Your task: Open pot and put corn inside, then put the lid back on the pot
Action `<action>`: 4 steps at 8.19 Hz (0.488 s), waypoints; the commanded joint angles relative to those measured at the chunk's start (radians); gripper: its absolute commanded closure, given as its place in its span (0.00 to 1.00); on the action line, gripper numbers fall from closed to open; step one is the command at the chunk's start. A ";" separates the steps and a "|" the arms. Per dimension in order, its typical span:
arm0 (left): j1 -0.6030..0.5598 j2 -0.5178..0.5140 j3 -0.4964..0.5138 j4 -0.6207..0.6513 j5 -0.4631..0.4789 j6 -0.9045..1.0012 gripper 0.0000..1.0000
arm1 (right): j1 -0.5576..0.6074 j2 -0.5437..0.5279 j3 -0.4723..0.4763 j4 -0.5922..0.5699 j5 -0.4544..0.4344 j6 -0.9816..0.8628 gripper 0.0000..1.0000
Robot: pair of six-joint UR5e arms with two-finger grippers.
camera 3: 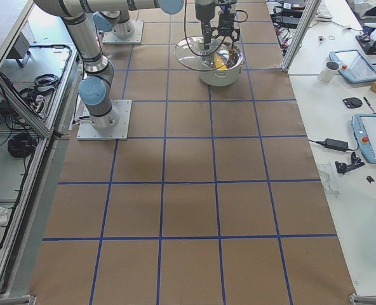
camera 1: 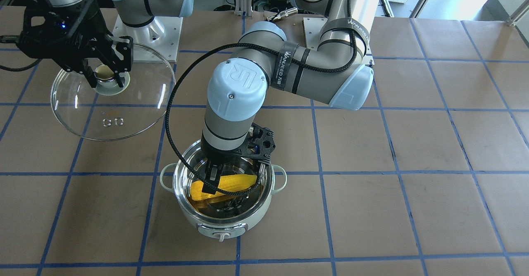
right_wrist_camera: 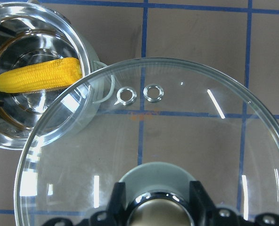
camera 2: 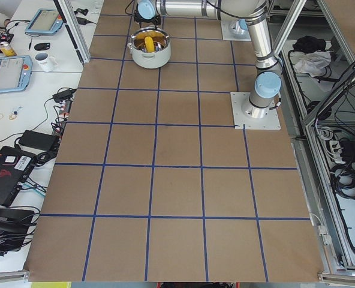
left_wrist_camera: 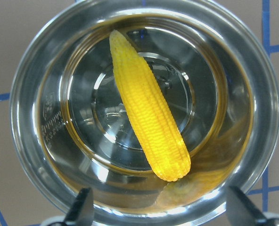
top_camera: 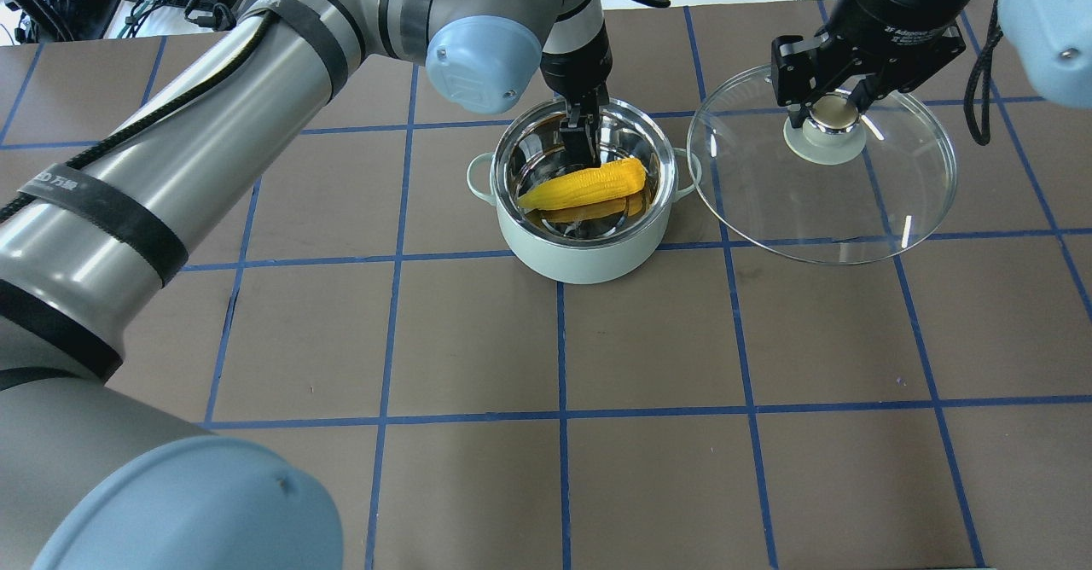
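The mint-green pot [top_camera: 589,256] stands open on the table, also in the front view [camera 1: 231,223]. The yellow corn [top_camera: 589,186] lies loose on its steel bottom, seen close in the left wrist view [left_wrist_camera: 149,122]. My left gripper [left_wrist_camera: 160,212] is open and empty, its fingers spread at the pot's rim just above the corn [camera 1: 237,183]. My right gripper [top_camera: 834,109] is shut on the knob of the clear glass lid [top_camera: 853,203] and holds it beside the pot. In the right wrist view the lid [right_wrist_camera: 177,122] overlaps the pot's side handle.
The brown table surface [top_camera: 648,340] carries a blue tape grid. The left arm's wrist [camera 1: 235,90] hangs over the pot. Tablets, a mug and cables lie on a side bench [camera 3: 359,95] past the table's edge.
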 commanded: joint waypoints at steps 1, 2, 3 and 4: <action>0.086 0.077 -0.053 -0.048 0.002 0.148 0.00 | 0.036 0.094 -0.023 -0.076 0.005 0.112 1.00; 0.139 0.106 -0.106 -0.046 0.004 0.258 0.00 | 0.107 0.134 -0.022 -0.125 0.002 0.214 1.00; 0.169 0.158 -0.160 -0.046 0.004 0.338 0.00 | 0.199 0.185 -0.023 -0.194 -0.013 0.285 1.00; 0.206 0.217 -0.215 -0.046 0.008 0.469 0.00 | 0.247 0.238 -0.025 -0.275 -0.021 0.375 1.00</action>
